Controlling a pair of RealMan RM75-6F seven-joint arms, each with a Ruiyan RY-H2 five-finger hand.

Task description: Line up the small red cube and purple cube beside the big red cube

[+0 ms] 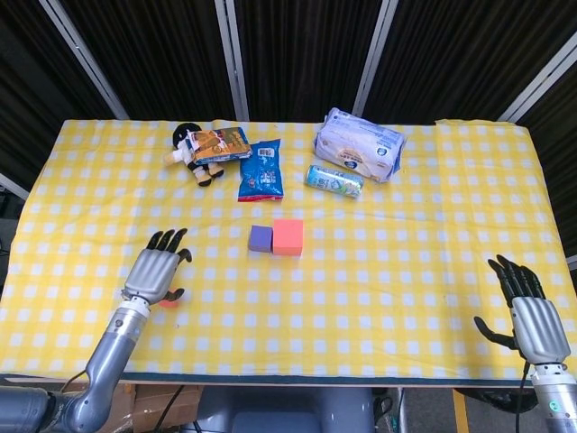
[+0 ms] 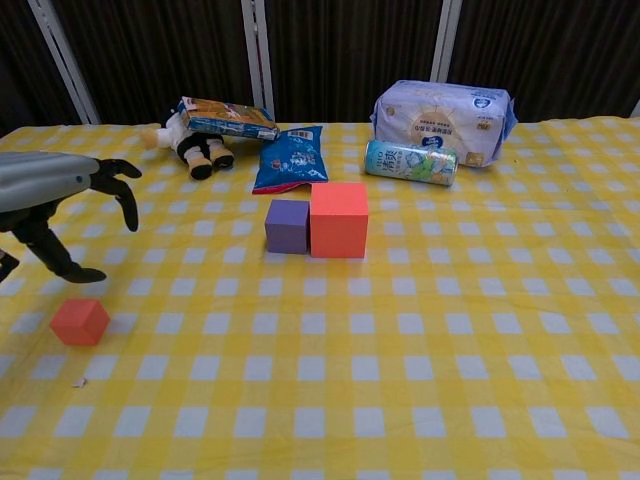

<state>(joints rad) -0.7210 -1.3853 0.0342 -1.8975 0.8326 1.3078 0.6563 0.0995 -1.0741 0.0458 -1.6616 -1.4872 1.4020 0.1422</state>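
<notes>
The big red cube stands mid-table with the purple cube touching its left side. The small red cube lies near the front left; in the head view only a sliver of it shows under my left hand. My left hand hovers over that small cube, fingers spread, holding nothing. My right hand is open at the table's front right edge, far from the cubes.
Along the back lie a plush doll with a box, a blue snack bag, a drink can and a tissue pack. The yellow checked tablecloth covers the table.
</notes>
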